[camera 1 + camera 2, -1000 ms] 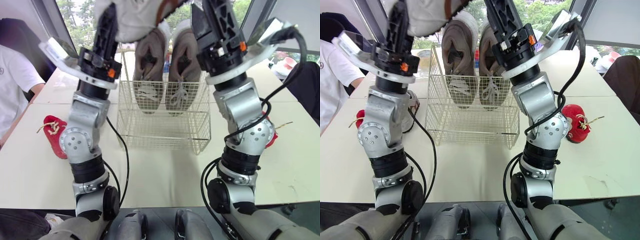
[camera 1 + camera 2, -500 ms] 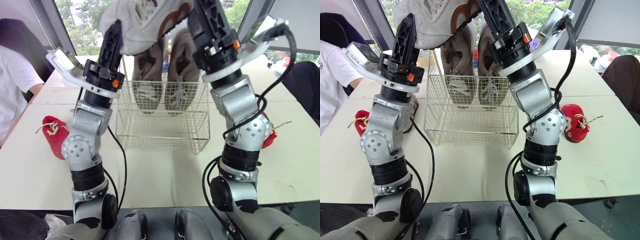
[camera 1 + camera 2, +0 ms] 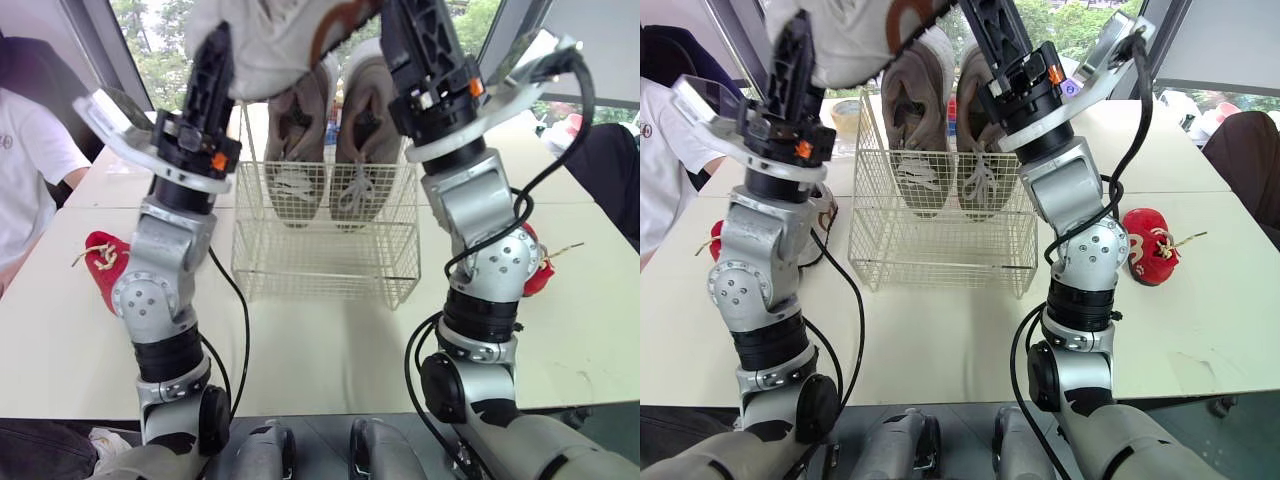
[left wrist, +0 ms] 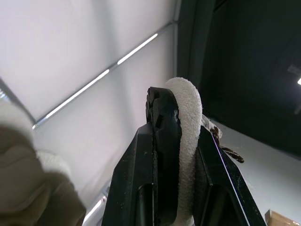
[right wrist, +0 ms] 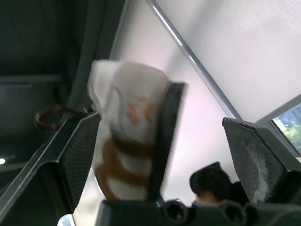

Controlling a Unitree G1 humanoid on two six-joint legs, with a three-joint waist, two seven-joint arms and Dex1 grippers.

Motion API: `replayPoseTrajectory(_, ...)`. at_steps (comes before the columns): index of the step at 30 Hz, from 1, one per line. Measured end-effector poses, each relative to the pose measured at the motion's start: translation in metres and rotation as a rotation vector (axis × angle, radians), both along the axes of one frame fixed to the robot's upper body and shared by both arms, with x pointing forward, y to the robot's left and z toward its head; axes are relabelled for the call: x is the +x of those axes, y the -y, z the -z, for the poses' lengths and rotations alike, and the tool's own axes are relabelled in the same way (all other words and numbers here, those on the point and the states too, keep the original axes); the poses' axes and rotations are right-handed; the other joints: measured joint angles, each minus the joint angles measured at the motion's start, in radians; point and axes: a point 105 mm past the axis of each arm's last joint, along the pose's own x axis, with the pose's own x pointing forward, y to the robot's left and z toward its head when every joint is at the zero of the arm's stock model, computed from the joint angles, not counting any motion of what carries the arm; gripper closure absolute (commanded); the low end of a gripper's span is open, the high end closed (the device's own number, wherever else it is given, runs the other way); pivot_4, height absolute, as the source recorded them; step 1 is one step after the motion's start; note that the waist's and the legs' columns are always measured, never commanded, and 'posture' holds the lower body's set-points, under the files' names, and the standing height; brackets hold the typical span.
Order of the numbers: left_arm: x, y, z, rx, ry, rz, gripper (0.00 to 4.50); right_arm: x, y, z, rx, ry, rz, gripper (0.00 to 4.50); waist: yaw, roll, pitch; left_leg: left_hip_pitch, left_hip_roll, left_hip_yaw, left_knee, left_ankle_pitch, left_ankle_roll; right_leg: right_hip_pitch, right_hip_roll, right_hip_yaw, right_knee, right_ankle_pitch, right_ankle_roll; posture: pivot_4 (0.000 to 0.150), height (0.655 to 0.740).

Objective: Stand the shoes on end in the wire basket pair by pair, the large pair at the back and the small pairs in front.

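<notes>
A white shoe with brown trim (image 3: 270, 40) hangs high above the wire basket (image 3: 325, 265). My left gripper (image 4: 181, 101) is shut on its white edge (image 4: 189, 113). My right gripper (image 5: 161, 120) is raised beside it and open. The shoe (image 5: 124, 127) lies between its spread fingers, close to one of them. A large grey pair (image 3: 300, 150) (image 3: 365, 140) stands on end at the back of the basket. One small red shoe (image 3: 105, 265) lies on the table left of the basket and another (image 3: 1150, 245) lies to its right.
Another pale shoe (image 3: 822, 215) lies on the table behind my left arm. A person in a white shirt (image 3: 25, 150) sits at the far left. The front half of the basket holds nothing. Bare table (image 3: 330, 350) lies between me and the basket.
My left arm has barely moved and the white shoe has stayed about as high as before. The right arm has barely moved.
</notes>
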Motion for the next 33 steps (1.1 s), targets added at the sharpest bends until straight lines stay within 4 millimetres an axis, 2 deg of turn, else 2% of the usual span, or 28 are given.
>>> replayPoseTrajectory(8, 0.003, 0.006, 0.003, 0.013, -0.007, 0.008, 4.23, -0.006, -0.001, -0.003, 0.029, 0.002, -0.053, 0.03, -0.004, 0.000, 0.000, 0.000, 0.000, 0.000, 0.000, 0.000, 0.000, 0.000, 0.000, 0.000, 0.000, 0.000, 0.000, 0.150, 0.7400)
replayPoseTrajectory(11, 0.003, 0.007, 0.005, 0.029, -0.002, 0.005, 4.23, -0.005, -0.001, -0.003, 0.028, -0.004, -0.050, 0.93, -0.004, 0.000, 0.000, 0.000, 0.000, 0.000, 0.000, 0.000, 0.000, 0.000, 0.000, 0.000, 0.000, 0.000, 0.000, 0.150, 0.7400)
replayPoseTrajectory(17, -0.002, 0.009, 0.003, 0.055, 0.026, -0.003, 4.23, -0.002, -0.001, -0.001, 0.018, -0.022, -0.032, 3.67, -0.004, 0.000, 0.000, 0.000, 0.000, 0.000, 0.000, 0.000, 0.000, 0.000, 0.000, 0.000, -0.001, 0.000, 0.000, 0.150, 0.7400)
replayPoseTrajectory(18, -0.002, 0.010, 0.003, 0.062, 0.027, -0.006, 3.73, -0.002, -0.001, -0.001, 0.015, -0.024, -0.029, 3.87, -0.004, 0.000, 0.000, 0.000, 0.000, 0.000, 0.000, 0.000, 0.000, 0.000, 0.000, 0.000, -0.001, 0.000, 0.000, 0.150, 0.7400)
replayPoseTrajectory(25, 0.001, 0.004, 0.021, 0.167, -0.026, -0.068, 0.30, -0.003, -0.004, 0.000, 0.007, -0.028, -0.039, 3.88, -0.007, 0.000, 0.000, -0.001, 0.001, 0.000, -0.001, 0.000, 0.000, -0.001, 0.000, 0.000, -0.001, 0.000, 0.000, 0.150, 0.7400)
replayPoseTrajectory(26, 0.002, 0.003, 0.023, 0.182, -0.031, -0.076, 0.06, -0.003, -0.003, 0.000, 0.008, -0.028, -0.040, 3.88, -0.006, 0.000, 0.000, -0.001, 0.001, -0.001, -0.001, 0.000, 0.000, -0.001, 0.000, -0.001, -0.001, 0.000, 0.000, 0.150, 0.7400)
replayPoseTrajectory(31, -0.003, -0.004, 0.030, 0.329, -0.037, -0.228, 0.06, -0.002, 0.000, -0.002, 0.031, -0.046, -0.050, 3.88, -0.010, 0.000, 0.000, -0.002, 0.001, -0.001, -0.001, 0.000, 0.000, -0.002, 0.000, -0.001, -0.001, 0.000, 0.000, 0.150, 0.7400)
replayPoseTrajectory(33, -0.006, -0.008, 0.033, 0.389, -0.046, -0.311, 0.06, -0.002, 0.007, -0.008, 0.017, -0.024, -0.022, 3.88, -0.009, 0.001, 0.000, -0.002, 0.000, -0.001, -0.001, 0.000, 0.000, -0.002, -0.001, -0.001, -0.001, 0.000, 0.000, 0.150, 0.7400)
